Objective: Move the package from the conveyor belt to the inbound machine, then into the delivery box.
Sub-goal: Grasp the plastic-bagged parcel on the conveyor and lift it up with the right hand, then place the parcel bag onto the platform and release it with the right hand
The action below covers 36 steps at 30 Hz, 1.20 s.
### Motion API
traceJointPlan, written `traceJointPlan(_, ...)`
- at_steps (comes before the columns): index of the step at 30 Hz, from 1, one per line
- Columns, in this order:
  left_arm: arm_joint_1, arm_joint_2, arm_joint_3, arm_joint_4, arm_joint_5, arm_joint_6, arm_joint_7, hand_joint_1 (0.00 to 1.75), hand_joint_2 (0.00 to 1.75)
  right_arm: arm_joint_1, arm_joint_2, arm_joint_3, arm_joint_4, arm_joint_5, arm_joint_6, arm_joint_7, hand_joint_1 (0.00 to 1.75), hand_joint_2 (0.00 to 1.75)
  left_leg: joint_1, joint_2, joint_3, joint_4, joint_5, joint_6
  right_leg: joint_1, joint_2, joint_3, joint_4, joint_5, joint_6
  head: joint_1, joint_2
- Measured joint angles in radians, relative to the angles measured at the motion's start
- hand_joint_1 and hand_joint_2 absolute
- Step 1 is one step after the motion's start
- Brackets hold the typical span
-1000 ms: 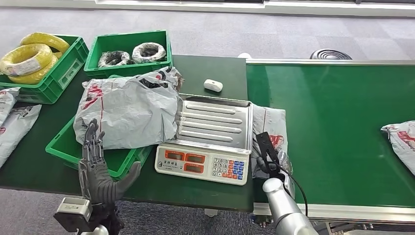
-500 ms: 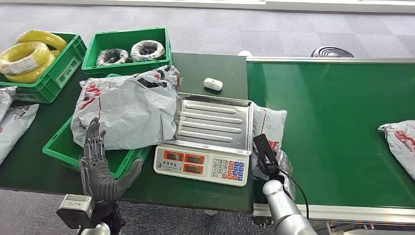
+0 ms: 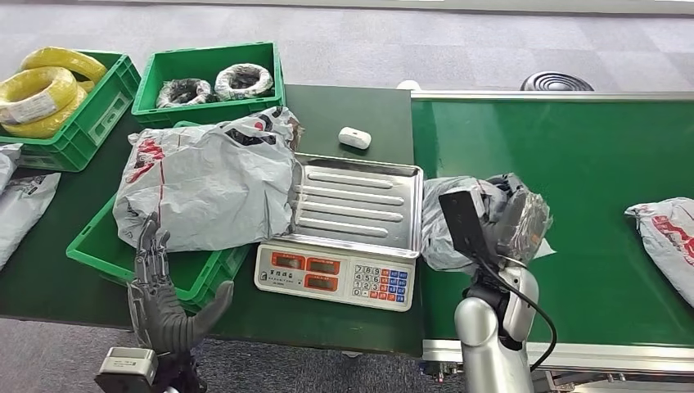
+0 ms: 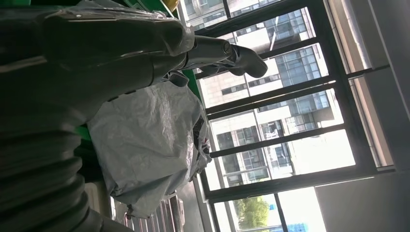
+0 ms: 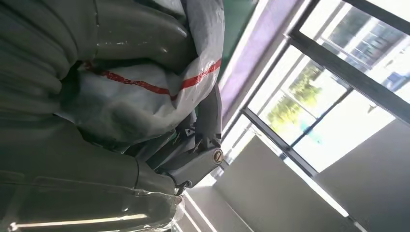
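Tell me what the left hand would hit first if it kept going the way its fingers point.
Probably the big grey package lying in the green crate. The left hand is open, fingers aimed forward at it. Depth is unclear; it might meet the crate's near rim first.

Two green crates [image 3: 206, 70] at worktop's far left edge: one with yellow cable coils [image 3: 42, 92], other with grey coils [image 3: 243, 80]. Small white device [image 3: 354, 137] near far edge. Grey bags [image 3: 20, 205] at left edge.

Grey package [image 3: 448, 221] with red print, green conveyor belt [image 3: 589, 188], green crates [image 3: 205, 70], yellow coils [image 3: 45, 94].
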<state>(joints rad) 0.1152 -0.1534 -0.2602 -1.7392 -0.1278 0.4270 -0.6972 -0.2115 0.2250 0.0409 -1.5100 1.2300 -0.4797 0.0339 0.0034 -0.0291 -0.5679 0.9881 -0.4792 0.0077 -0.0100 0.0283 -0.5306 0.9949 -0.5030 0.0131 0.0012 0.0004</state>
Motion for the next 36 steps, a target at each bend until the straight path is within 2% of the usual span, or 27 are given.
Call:
traceJointPlan(6,-0.002,-0.007,0.000,0.000,0.001,0.004,0.000,0.00,1.75,-0.018,-0.015,0.034,-0.103,0.009,-0.023,0.003,1.75,1.75,0.000,0.000,0.001,0.000,0.001,0.000,0.000,0.000,0.002,0.000,0.001,-0.001,0.000,0.000)
traceJointPlan(13,-0.030,-0.010,-0.001,0.006,0.007,0.004,0.003,0.00,1.75,-0.075,-0.022,0.061,-0.100,-0.018,-0.003,-0.001,1.75,1.75,0.000,0.000,0.001,0.000,0.001,0.000,0.000,0.000,0.002,0.000,0.001,-0.001,0.000,0.000)
traceJointPlan(19,-0.074,-0.010,-0.014,0.034,0.030,-0.004,0.002,0.00,1.75,-0.230,-0.027,0.113,0.065,-0.030,0.086,-0.070,1.75,1.75,0.000,0.000,0.001,0.000,0.002,-0.001,0.000,0.000,0.002,0.002,0.001,-0.001,0.000,0.000)
traceJointPlan(24,-0.100,-0.010,-0.026,0.056,0.042,0.003,0.000,0.00,1.75,-0.359,-0.006,0.170,0.248,-0.021,0.105,-0.075,1.75,1.75,0.000,-0.001,0.001,0.000,0.003,-0.002,0.000,0.000,0.001,0.003,0.002,-0.001,0.000,0.000)
traceJointPlan(33,-0.106,-0.008,-0.036,0.064,0.043,0.015,0.001,0.00,1.75,-0.438,0.031,0.237,0.415,-0.068,0.122,-0.100,1.73,1.75,0.000,-0.001,-0.002,0.000,0.003,-0.002,0.000,0.000,-0.002,0.003,0.001,-0.001,0.000,0.000)
traceJointPlan(35,-0.107,-0.006,-0.037,0.065,0.044,0.013,0.002,0.00,1.75,-0.441,0.036,0.244,0.441,-0.119,0.144,-0.138,1.17,1.75,0.000,-0.001,-0.002,0.000,0.003,-0.002,0.000,0.000,-0.002,0.003,0.001,-0.001,0.000,0.000)
traceJointPlan(36,-0.107,-0.004,-0.038,0.066,0.046,0.011,0.002,0.00,1.75,-0.442,0.039,0.246,0.452,-0.147,0.154,-0.160,0.74,1.75,0.000,-0.001,-0.002,0.000,0.003,-0.002,0.000,0.000,-0.002,0.003,0.001,-0.001,0.000,0.000)
